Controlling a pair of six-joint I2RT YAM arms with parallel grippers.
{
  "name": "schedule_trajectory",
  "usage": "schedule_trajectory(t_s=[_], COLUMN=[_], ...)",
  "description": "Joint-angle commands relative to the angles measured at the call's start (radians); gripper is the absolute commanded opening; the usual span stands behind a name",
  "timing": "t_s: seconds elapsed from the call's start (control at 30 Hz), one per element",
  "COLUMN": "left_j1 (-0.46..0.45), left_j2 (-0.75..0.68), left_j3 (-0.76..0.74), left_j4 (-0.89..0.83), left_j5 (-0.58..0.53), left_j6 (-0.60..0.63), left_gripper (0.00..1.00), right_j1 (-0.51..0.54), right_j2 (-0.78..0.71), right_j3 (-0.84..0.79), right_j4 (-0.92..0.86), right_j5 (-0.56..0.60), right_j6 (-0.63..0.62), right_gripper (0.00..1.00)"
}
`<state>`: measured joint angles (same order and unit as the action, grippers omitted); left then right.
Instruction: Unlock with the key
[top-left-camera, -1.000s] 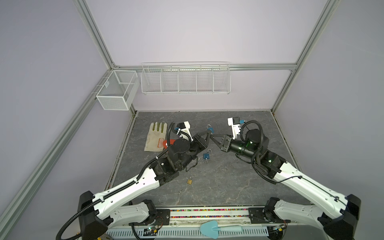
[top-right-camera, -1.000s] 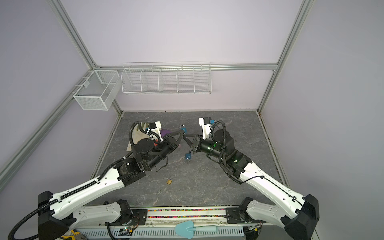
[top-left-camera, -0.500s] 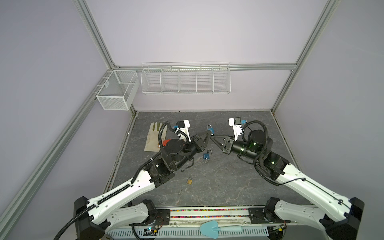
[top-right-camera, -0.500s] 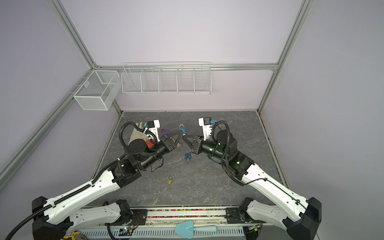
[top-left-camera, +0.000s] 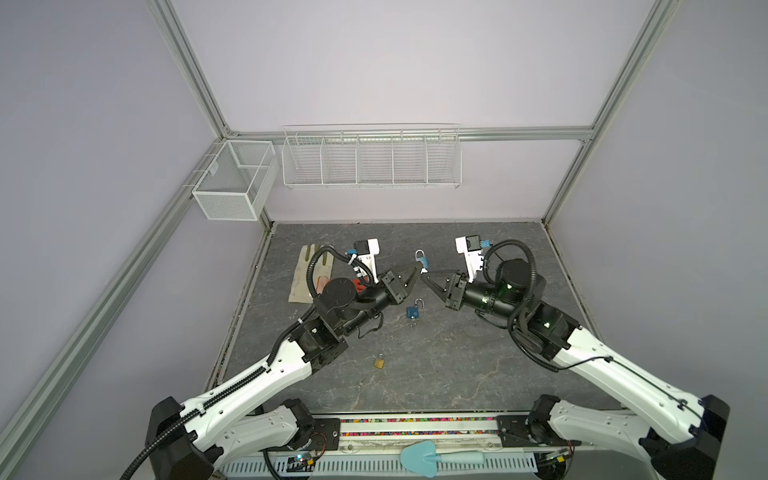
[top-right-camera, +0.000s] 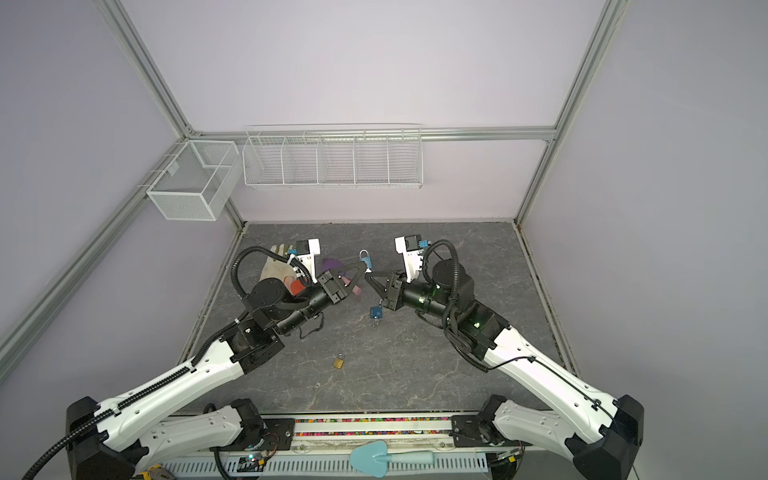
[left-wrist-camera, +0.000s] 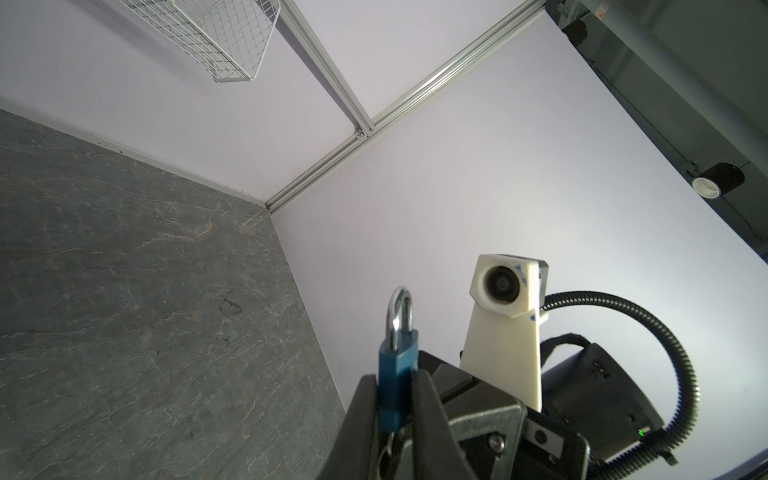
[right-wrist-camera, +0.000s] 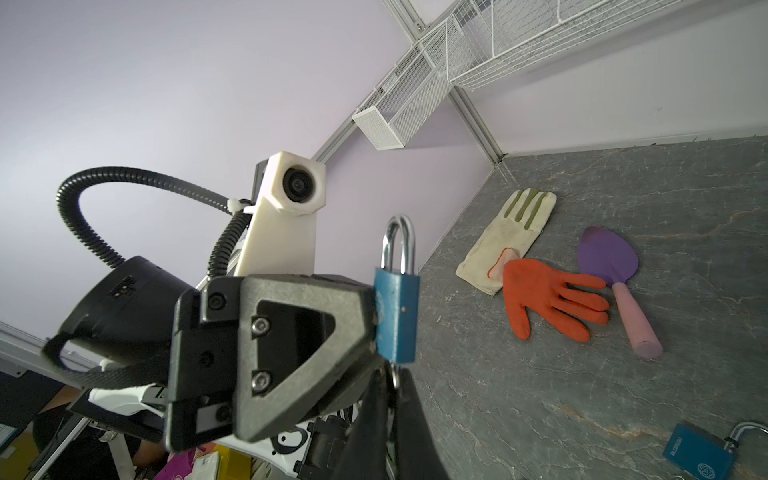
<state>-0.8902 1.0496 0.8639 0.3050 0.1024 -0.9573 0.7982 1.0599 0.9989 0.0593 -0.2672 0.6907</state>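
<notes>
Padlock (top-left-camera: 422, 262), blue, is held upright in the air above the middle of the table, between the two grippers. Both wrist views show the shackle down in the body. Left gripper (top-left-camera: 414, 273) clamps the body from the sides. Right gripper (right-wrist-camera: 392, 379) is closed just beneath it on the key (right-wrist-camera: 394, 372), which meets the lock's underside. On the table below lies a second lock (top-left-camera: 412, 311), blue, with its shackle swung open. A brass lock (top-left-camera: 378, 362) lies nearer the robot.
</notes>
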Motion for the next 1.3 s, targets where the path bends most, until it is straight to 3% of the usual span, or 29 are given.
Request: schedule_trajectory(t_s=[0.0, 0.13, 0.2, 0.33, 0.53, 0.97, 1.27], left_j1=[0.009, 0.01, 0.011, 0.01, 0.02, 0.081, 0.123], left_j2=[0.015, 0.009, 0.006, 0.0, -0.003, 0.076, 0.155], left_j3=[-0.008, -0.011, -0.017, -0.047, -0.054, -0.083, -0.036], left_j4=[0.04, 0.035, 0.03, 0.091, 0.148, 0.411, 0.516], left_j5=[0.054, 0.062, 0.061, 0.073, 0.101, 0.328, 0.42], left_j6=[-0.007, -0.001, 0.006, 0.008, 0.052, 0.004, -0.031], left_gripper=[0.18, 0.19, 0.11, 0.11, 0.0, 0.0, 0.0], right_j1=[0.014, 0.01, 0.005, 0.003, -0.007, -0.101, -0.138], right_j2=[-0.021, -0.026, -0.03, -0.033, -0.028, -0.04, -0.001], right_j3=[0.03, 0.032, 0.032, 0.032, 0.032, 0.035, 0.05], right_j4=[-0.026, -0.038, -0.038, -0.025, 0.018, 0.306, 0.519], right_j5=[-0.067, -0.061, -0.061, -0.073, -0.139, -0.312, -0.335], right_j6=[-0.048, -0.051, -0.045, -0.036, 0.015, 0.295, 0.443], right_gripper=[0.06, 0.06, 0.06, 0.06, 0.06, 0.06, 0.06])
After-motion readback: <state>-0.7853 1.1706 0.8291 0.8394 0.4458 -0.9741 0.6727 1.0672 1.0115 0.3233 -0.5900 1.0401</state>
